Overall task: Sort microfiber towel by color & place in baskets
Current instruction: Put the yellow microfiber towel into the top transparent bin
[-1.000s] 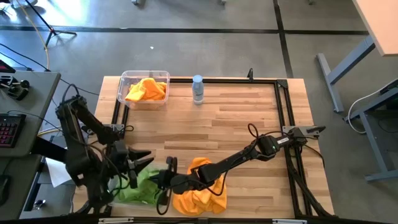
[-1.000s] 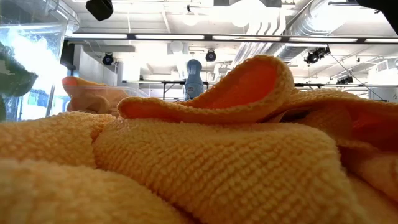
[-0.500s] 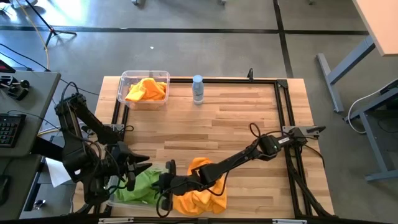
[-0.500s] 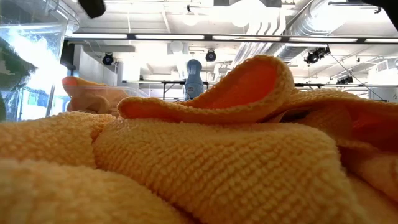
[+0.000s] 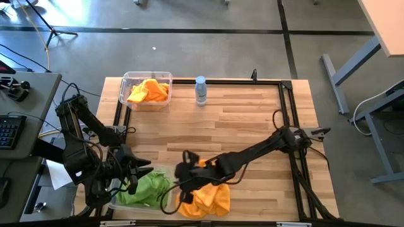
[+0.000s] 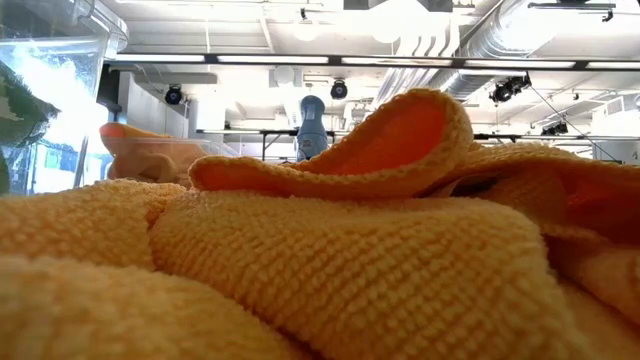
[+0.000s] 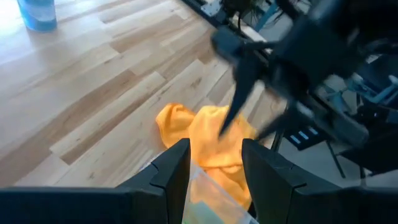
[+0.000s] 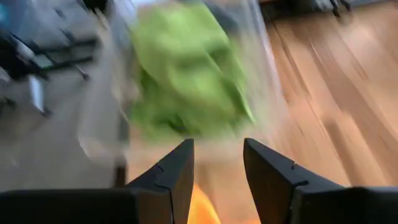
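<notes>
**Green sorted near the front-left corner, orange heap still loose**

A wooden worktop edged by a dark frame stands on a grey concrete floor, with a desk and keyboard off its left side. At the back-left corner a clear basket holds orange towels, and a small water bottle stands just beside it along the back edge. At the front-left corner the second basket holds lime green towels.

The right gripper hangs at the front edge between that green-filled basket and a loose heap of orange towels. Its fingers are parted with nothing between them, and its wrist view looks onto the green cloth in the bin. The left gripper waits over the front-left corner, its fingers spread and holding nothing, beside the green basket.

Judging by how things lie, the green share appears done: no green cloth shows loose on the worktop. What remains is the orange heap at the front edge, well apart from its basket at the back-left corner, so several carries across the worktop are probably left.
</notes>
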Controlling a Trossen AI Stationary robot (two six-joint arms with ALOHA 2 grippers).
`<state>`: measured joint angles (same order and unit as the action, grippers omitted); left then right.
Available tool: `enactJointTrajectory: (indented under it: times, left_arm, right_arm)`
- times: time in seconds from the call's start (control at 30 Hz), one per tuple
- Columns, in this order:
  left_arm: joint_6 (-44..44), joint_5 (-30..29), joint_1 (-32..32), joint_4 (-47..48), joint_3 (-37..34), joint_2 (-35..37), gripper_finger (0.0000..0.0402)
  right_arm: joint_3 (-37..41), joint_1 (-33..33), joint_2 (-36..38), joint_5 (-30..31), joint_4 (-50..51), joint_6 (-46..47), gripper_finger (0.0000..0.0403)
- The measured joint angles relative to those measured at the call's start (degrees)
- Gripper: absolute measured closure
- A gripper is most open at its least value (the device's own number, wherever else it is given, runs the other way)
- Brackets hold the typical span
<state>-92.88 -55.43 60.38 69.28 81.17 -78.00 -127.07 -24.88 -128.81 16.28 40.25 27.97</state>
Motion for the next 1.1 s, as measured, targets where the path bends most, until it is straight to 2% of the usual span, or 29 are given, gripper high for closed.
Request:
enactJointTrajectory:
  times: [0.23, 0.33, 0.5, 0.7, 0.83, 0.97, 1.1]
  left_arm:
    - [1.0, 1.26, -1.15, -0.17, -0.08, 0.0, 0.0268]
    - [3.65, 2.62, -2.94, -0.56, -1.01, -0.01, 0.0268]
    - [13.65, 6.52, -8.15, -6.95, -2.92, -0.04, 0.0268]
    - [34.74, 10.54, -16.81, -17.33, -3.04, -0.04, 0.0268]
    - [49.09, 16.01, -23.36, -24.57, -3.04, -0.04, 0.0268]
    - [55.59, 22.32, -29.76, -30.45, -3.04, -1.07, 0.0268]
    - [59.86, 27.09, -34.83, -35.52, -3.04, -3.85, 0.0268]
  right_arm:
    - [3.02, -3.89, 5.53, 2.91, 28.89, 8.49, 0.0312]
    - [9.18, -7.08, 9.05, 5.9, 33.78, 14.14, 0.0344]
    - [27.44, -12.0, 20.54, 6.17, 27.99, 25.41, 0.0396]
    - [53.76, -15.28, 39.21, 7.2, 7.98, 36.61, 0.0399]
    - [68.09, -14.45, 50.42, 7.21, -1.46, 37.76, 0.04]
    - [78.36, -11.72, 60.38, 7.04, -5.1, 36.19, 0.0402]
    - [84.95, -7.97, 69.31, 5.13, -6.12, 32.09, 0.0402]
